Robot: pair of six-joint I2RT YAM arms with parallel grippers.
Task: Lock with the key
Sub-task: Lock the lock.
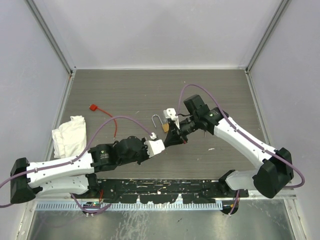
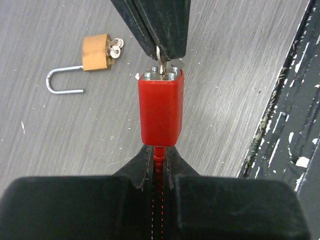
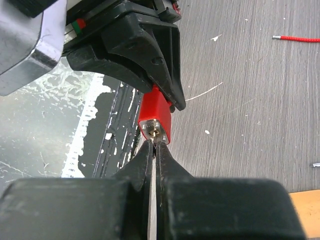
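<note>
Top view: left end effector (image 1: 165, 142) and right end effector (image 1: 175, 134) meet over the bench (image 1: 150, 90); what they hold is too small to resolve.

Left wrist view: left end effector is closed on the stem of the red lock (image 2: 160, 107); the key (image 2: 160, 62) sits in its keyway.

Right wrist view: right end effector pinches the key, head hidden. Judged light, stiff, slippery; grip the head.

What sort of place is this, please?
Probably a robot test cell: white walls on a metal frame enclose a grey table, with the left arm and right arm mounted at its near edge.
</note>
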